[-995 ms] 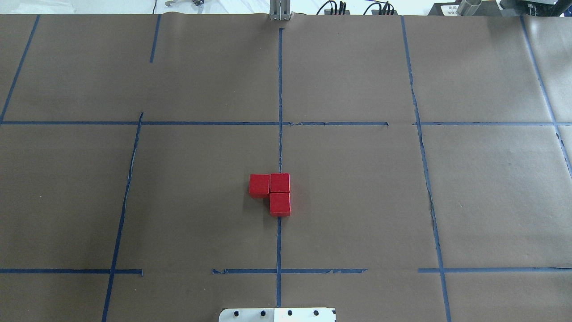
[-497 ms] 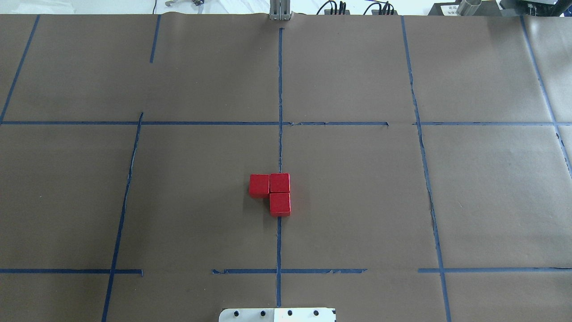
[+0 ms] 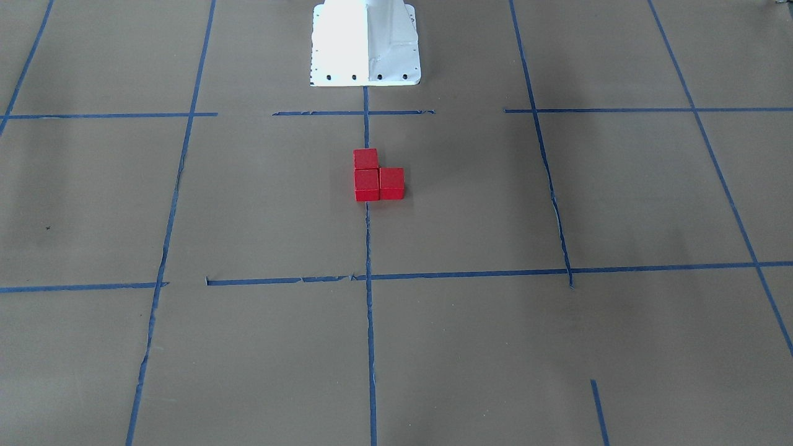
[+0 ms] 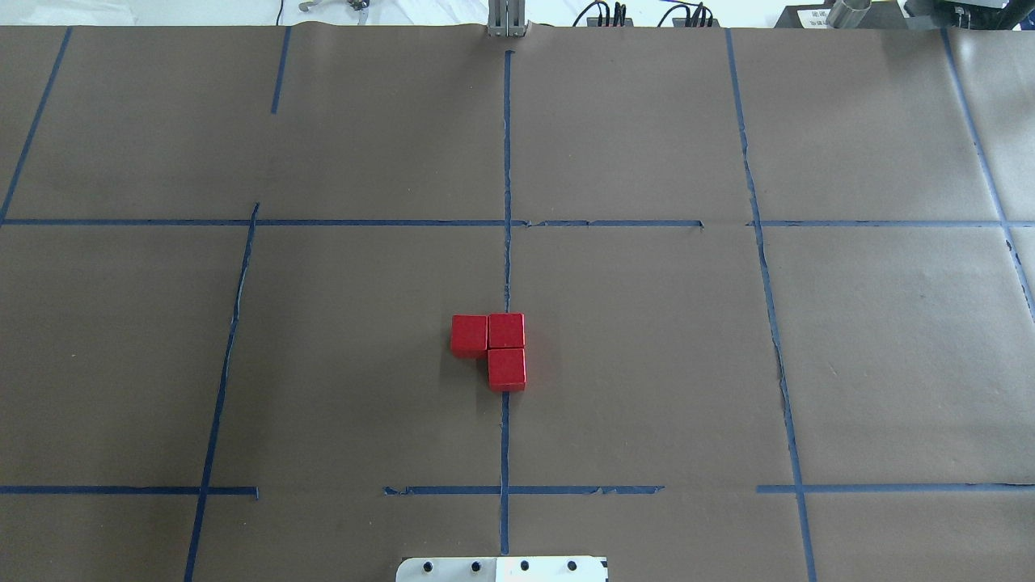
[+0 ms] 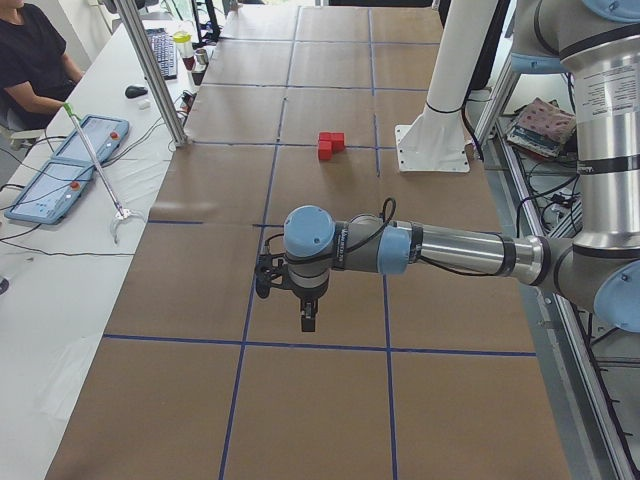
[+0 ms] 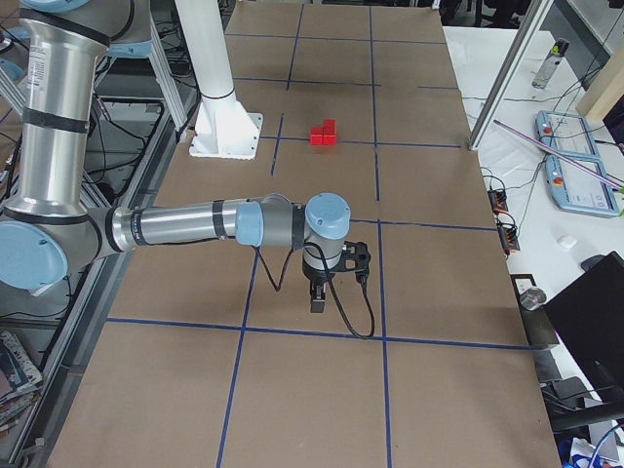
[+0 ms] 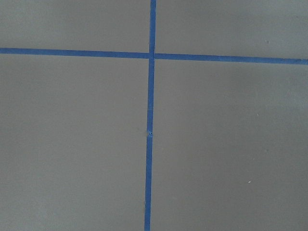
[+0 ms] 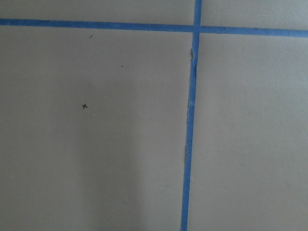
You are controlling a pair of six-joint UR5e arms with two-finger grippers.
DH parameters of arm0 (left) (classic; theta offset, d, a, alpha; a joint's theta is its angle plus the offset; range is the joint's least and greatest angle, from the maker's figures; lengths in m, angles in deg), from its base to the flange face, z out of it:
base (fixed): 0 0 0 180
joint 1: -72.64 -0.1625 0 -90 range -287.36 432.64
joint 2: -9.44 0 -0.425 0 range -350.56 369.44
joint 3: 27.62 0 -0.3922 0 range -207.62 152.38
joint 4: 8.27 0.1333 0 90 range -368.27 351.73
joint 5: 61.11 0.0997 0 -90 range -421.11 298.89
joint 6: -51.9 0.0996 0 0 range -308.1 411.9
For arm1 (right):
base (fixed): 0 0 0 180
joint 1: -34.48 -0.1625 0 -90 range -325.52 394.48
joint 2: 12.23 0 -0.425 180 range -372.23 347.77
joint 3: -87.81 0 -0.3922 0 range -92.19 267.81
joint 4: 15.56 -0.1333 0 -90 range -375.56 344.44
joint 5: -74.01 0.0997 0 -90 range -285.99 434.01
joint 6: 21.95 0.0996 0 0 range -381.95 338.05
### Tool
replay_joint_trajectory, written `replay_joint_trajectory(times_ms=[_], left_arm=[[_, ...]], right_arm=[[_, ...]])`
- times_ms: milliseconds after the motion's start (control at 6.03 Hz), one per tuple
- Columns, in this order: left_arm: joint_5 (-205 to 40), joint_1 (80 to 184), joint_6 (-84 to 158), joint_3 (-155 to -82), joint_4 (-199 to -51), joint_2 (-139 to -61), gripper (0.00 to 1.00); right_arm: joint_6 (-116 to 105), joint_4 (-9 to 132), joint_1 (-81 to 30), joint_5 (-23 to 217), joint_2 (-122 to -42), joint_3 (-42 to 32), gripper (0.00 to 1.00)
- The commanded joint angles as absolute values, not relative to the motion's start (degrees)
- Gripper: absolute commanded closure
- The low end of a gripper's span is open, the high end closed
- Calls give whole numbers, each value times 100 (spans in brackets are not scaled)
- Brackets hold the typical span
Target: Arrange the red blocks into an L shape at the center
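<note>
Left two-finger gripper [image 5: 307,322]: it is hanging fingers-down over the brown paper surface [image 5: 200,400], well apart from the blocks. Only a side view is showing it, so I cannot tell whether its jaws are parted or closed.
Right two-finger gripper [image 6: 317,304]: it is hanging fingers-down towards the opposite end of the table, also well apart from the blocks. Again I cannot tell whether it is parted or closed.
Three small bright red matte cubes [image 4: 506,331]: they are sitting flat on the paper, touching one another and forming an L.
Long central blue tape line [image 4: 507,162]: it is running under the corner cube and the cube nearer the robot. The third cube is lying just to the robot's left of it.
White metal base plate [image 3: 365,43]: it is standing on the same line, near the cubes.
Wrist cameras: both are showing only brown paper and crossing blue tape.
</note>
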State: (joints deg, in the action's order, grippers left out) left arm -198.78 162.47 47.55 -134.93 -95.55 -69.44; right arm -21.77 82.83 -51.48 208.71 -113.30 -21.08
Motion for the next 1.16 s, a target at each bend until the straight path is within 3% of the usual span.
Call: replay_joint_trajectory(times_ms=[0,995], left_arm=[[-19910,16238,4750,-13423,-9563,-6966,0],[-19620,16229,5207,-13353,-9502,-6843,0]], right_arm=[[-2194,8279,-5148,20866,-11339,-1996,0],[-1764,7329,-5148,21033,-11409,-1810,0]])
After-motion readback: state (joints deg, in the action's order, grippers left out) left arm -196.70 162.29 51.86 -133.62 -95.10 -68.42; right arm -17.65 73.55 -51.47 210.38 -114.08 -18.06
